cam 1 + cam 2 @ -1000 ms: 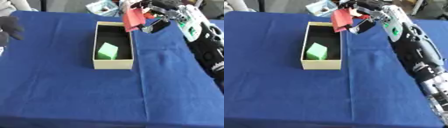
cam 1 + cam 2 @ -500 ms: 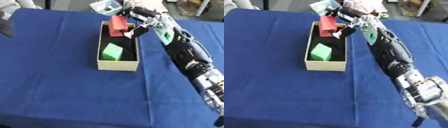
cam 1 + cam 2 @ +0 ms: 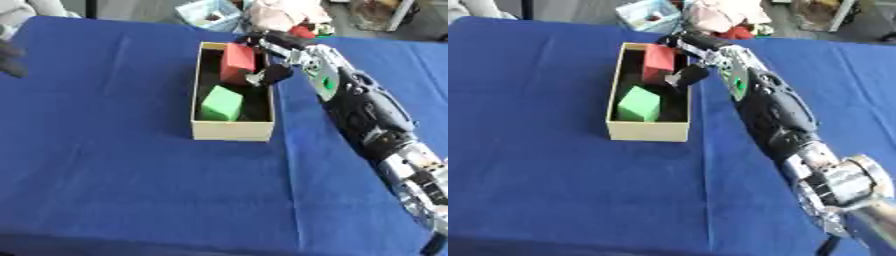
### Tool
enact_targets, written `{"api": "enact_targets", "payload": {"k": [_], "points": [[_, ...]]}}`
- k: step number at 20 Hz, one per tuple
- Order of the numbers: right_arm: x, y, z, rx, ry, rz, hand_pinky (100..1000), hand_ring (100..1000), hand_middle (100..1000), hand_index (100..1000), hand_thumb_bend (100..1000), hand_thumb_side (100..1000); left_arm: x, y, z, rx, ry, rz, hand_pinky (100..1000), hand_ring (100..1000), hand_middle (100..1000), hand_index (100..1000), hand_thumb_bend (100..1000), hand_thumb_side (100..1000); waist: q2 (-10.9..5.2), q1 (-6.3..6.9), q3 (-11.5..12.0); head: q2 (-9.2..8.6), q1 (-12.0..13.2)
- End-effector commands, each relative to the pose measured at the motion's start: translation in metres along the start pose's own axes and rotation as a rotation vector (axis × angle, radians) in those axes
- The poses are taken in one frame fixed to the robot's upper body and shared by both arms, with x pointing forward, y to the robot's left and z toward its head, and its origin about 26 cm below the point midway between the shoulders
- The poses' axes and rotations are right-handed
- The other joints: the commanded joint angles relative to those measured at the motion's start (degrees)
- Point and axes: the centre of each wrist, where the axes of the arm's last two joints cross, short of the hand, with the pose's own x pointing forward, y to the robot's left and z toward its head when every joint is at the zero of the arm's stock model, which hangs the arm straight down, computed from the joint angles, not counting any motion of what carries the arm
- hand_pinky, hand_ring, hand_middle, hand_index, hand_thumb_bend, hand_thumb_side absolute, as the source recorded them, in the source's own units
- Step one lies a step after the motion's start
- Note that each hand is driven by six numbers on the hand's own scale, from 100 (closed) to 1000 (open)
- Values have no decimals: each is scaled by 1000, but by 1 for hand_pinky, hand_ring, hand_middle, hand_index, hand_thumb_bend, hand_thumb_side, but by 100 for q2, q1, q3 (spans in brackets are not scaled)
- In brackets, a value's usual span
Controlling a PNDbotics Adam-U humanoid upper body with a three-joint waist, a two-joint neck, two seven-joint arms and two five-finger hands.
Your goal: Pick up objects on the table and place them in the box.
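red block (image 3: 237, 62) and green cube (image 3: 221, 103) inside open box (image 3: 229, 131)

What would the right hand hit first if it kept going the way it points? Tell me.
The right hand holds the red block over the box and points down and left into it. Going on, the block would likely meet the box's left wall first, just beyond the green block; depth is unclear.

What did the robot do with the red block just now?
The right robot hand carried the red block from above the far end of the box down into it, still holding it. The green block stayed put inside the box.
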Motion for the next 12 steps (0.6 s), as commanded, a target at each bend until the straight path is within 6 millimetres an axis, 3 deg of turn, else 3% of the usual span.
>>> {"api": "enact_targets", "payload": {"k": [1, 7, 12], "points": [[-2, -22, 4, -8, -10, 94, 835, 904, 874, 999, 100, 682, 5, 6, -1, 12, -12, -18, 727, 621, 668, 873, 100, 912, -94, 29, -33, -57, -10], [6, -47, 7, -10, -76, 243, 860, 924, 962, 1000, 220, 704, 4, 6, 2, 24, 14, -21, 726, 620, 668, 870, 100, 913, -91, 16, -151, -70, 12], [9, -58, 12, -8, -106, 284, 866, 933, 977, 1000, 214, 712, 3, 6, 5, 30, 29, -23, 725, 619, 667, 868, 100, 913, -93, 19, -251, -72, 26]]}}
